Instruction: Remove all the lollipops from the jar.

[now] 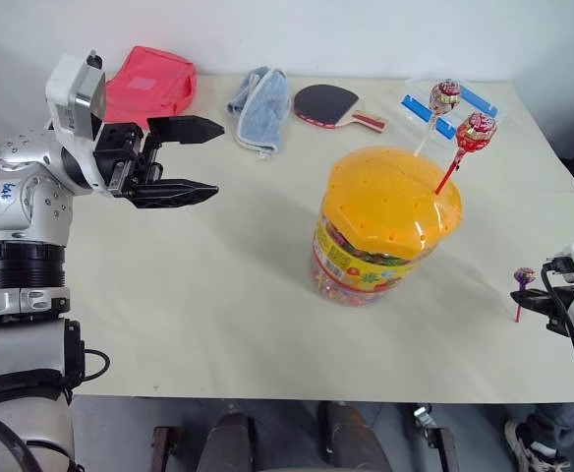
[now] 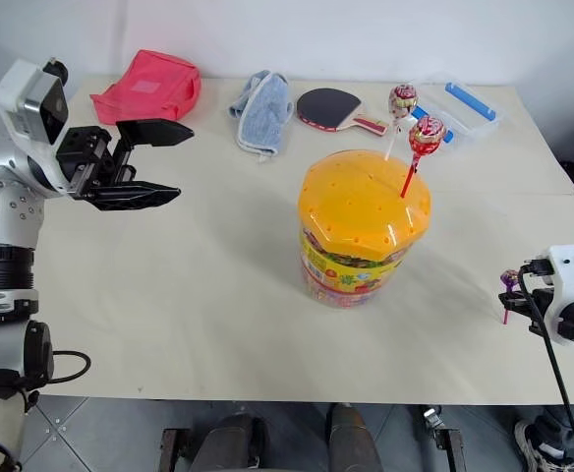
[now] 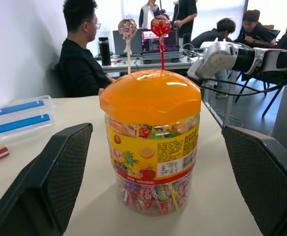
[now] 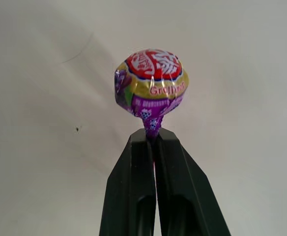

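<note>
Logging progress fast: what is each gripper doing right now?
Left gripper: open, holding nothing, level with the jar.
Right gripper: shut on the purple lollipop by its stick.

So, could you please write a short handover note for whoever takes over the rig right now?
Left gripper: open, holding nothing, raised over the table's left side, pointing toward the jar.
Right gripper: shut on the purple lollipop, held by its stick low over the table near the right edge, candy head up.
Jar: upright mid-table, orange lid on. Two lollipops stand in lid holes: the red one on a red stick, the red-yellow one on a white stick.
Done: purple lollipop is out of the jar.
Left: put the purple one down, then pull the other two.
</note>
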Available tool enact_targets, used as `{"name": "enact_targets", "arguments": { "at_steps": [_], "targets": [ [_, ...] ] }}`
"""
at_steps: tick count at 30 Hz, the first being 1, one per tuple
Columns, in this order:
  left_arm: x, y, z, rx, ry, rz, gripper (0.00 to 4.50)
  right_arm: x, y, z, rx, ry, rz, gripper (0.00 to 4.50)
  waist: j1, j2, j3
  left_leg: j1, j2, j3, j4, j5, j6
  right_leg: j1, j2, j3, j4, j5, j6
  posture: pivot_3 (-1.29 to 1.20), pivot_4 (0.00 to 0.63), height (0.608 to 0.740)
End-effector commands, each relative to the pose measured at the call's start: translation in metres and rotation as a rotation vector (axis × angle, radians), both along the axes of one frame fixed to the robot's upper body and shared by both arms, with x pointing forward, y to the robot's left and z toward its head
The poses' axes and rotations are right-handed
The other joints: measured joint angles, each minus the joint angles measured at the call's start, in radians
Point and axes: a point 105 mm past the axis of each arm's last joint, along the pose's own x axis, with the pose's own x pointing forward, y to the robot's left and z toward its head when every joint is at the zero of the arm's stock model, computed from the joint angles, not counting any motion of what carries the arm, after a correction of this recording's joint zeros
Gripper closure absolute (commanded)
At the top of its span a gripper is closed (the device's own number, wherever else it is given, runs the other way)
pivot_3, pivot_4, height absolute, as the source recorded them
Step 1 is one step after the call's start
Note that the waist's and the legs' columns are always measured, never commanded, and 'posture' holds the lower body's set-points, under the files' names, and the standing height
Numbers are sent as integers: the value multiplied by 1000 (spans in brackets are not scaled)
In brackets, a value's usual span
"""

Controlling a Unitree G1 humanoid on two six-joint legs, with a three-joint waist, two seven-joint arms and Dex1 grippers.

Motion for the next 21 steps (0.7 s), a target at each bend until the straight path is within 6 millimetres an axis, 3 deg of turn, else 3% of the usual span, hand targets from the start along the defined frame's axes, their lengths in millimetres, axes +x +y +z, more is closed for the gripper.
{"name": "enact_targets", "arguments": {
  "at_steps": [1,7,13,16,21],
  "targets": [
    [-16,2,12,9,-71,-89,0,0,-4,-5,-9,7,-17,4000,1,0,0,0,0,0,0,0,0,0,0,0,0,0,0,0,150,740],
    [-16,1,12,11,-72,-92,0,-5,-3,-4,-8,-2,-15,2172,-1,0,0,0,0,0,0,0,0,0,0,0,0,0,0,0,150,740],
    [-15,0,11,10,-72,-95,0,-19,3,11,-14,-42,0,239,0,0,0,0,0,0,0,0,0,0,0,0,1,0,0,0,150,740],
    [-15,0,10,7,-70,-97,0,-31,6,22,-35,-63,23,60,1,0,0,0,0,0,0,0,0,0,0,0,0,0,0,0,150,740],
    [-14,0,8,5,-65,-99,0,-45,25,60,-62,-164,124,60,-1,0,0,0,0,0,0,0,0,0,0,0,0,0,0,0,150,740]
  ]
}}
